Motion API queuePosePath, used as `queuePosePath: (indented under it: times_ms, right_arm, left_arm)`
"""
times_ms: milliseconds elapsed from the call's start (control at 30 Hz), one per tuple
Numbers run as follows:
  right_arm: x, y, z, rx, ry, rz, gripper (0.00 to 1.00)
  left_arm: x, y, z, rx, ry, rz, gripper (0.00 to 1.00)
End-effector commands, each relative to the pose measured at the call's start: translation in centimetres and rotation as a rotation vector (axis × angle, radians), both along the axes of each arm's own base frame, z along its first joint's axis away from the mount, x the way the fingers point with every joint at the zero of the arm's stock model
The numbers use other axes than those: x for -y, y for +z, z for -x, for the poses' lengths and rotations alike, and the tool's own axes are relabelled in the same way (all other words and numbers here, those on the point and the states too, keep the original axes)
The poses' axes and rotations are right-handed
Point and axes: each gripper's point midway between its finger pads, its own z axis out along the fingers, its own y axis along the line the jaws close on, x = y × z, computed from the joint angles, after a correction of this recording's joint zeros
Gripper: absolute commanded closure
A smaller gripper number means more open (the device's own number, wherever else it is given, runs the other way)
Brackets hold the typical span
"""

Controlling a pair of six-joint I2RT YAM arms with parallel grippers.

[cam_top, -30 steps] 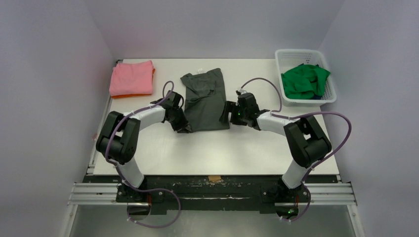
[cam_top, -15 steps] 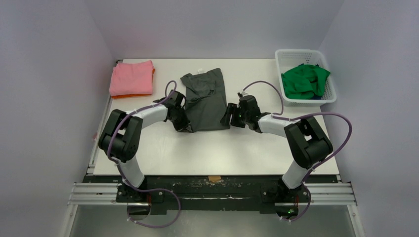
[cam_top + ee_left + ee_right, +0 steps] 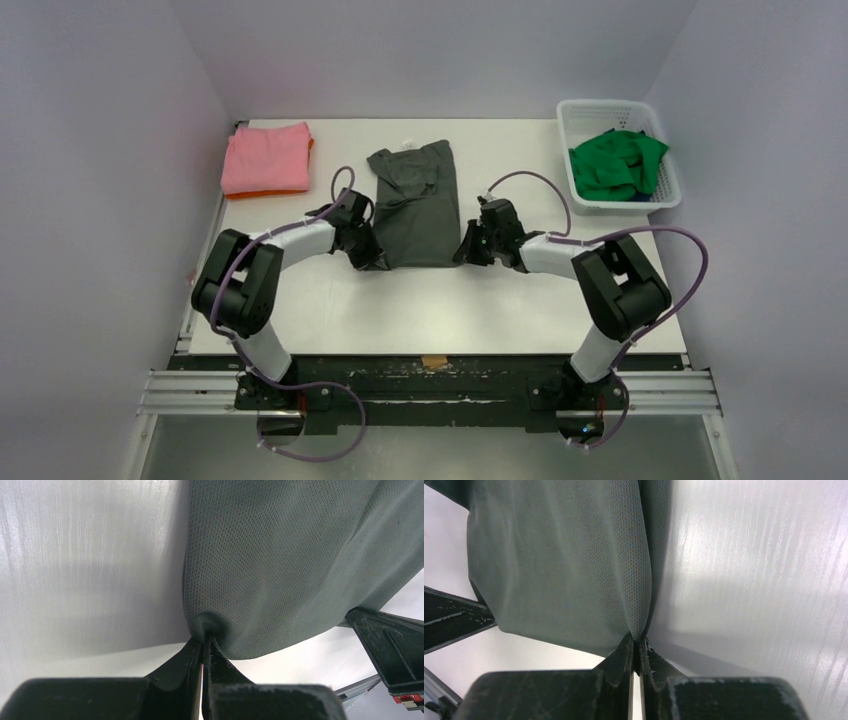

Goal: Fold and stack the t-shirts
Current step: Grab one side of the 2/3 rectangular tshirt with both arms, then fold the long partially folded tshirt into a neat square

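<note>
T-shirt [image 3: 415,205] (dark grey) near-edge corners in left gripper [image 3: 205,642], right gripper [image 3: 639,642].

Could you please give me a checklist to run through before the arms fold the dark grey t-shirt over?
1. Is the left end effector shut on the near-left corner of the dark grey t-shirt? Ok.
2. Is the right end effector shut on its near-right corner? Ok.
3. Does each pinch hold every cloth layer? Cannot tell.
4. Is the grey cloth smooth? Not ok, wrinkles show on its left half.
5. Does the pink t-shirt lie apart from the grey one? Ok, it is at the far left.
6. Is the green t-shirt out of the way? Ok, it is in the basket.
</note>
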Motion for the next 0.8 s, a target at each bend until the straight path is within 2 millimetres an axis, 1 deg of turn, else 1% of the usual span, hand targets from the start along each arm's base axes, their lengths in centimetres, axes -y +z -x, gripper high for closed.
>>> queuePosePath:
  times_ms: [0,33,100,167,267,333,400,467,533,600,700,733,767]
  right_arm:
    - [0.3,-0.3,4.2,-0.085,0.067,0.036,1.00]
    - [0.3,0.6,5.2,-0.087,0.085,0.024,1.00]
    - [0.3,2.0,7.7,-0.103,0.132,0.007,1.00]
    - [0.7,3.3,10.5,-0.114,0.175,0.005,1.00]
    - [1.2,5.0,14.7,-0.154,0.250,-0.009,1.00]
    - [1.4,6.5,16.7,-0.158,0.290,-0.039,1.00]
    - [1.5,8.4,17.8,-0.128,0.305,-0.084,1.00]
    - [1.6,10.5,18.3,-0.082,0.318,-0.121,1.00]
    - [1.6,12.2,18.4,-0.044,0.325,-0.149,1.00]
    - [1.2,13.8,18.1,0.001,0.334,-0.179,1.00]
    - [1.1,15.2,16.1,0.061,0.260,-0.180,1.00]
    - [1.0,15.7,15.3,0.086,0.240,-0.174,1.00]
    - [0.8,16.2,14.4,0.112,0.223,-0.170,1.00]
  left_arm:
    - [-1.7,-0.4,3.5,-0.017,-0.036,-0.088,1.00]
    - [-1.8,-0.1,4.6,-0.016,-0.051,-0.097,1.00]
    - [-2.1,1.6,6.8,0.023,-0.073,-0.113,1.00]
    - [-2.1,2.6,10.1,0.047,-0.117,-0.141,1.00]
    - [-2.3,4.7,13.9,0.084,-0.149,-0.134,1.00]
    - [-2.0,6.3,15.7,0.127,-0.169,-0.083,1.00]
    - [-1.5,7.9,16.7,0.178,-0.185,-0.030,1.00]
    - [-1.2,9.4,17.1,0.220,-0.193,0.016,1.00]
    - [-1.0,10.7,17.1,0.264,-0.195,0.053,1.00]
    - [-1.2,11.9,16.4,0.318,-0.179,0.055,1.00]
    - [-1.5,13.8,14.8,0.382,-0.153,0.011,1.00]
    - [-1.3,14.9,13.9,0.409,-0.146,0.001,1.00]
    - [-1.3,15.3,13.1,0.416,-0.140,-0.021,1.00]
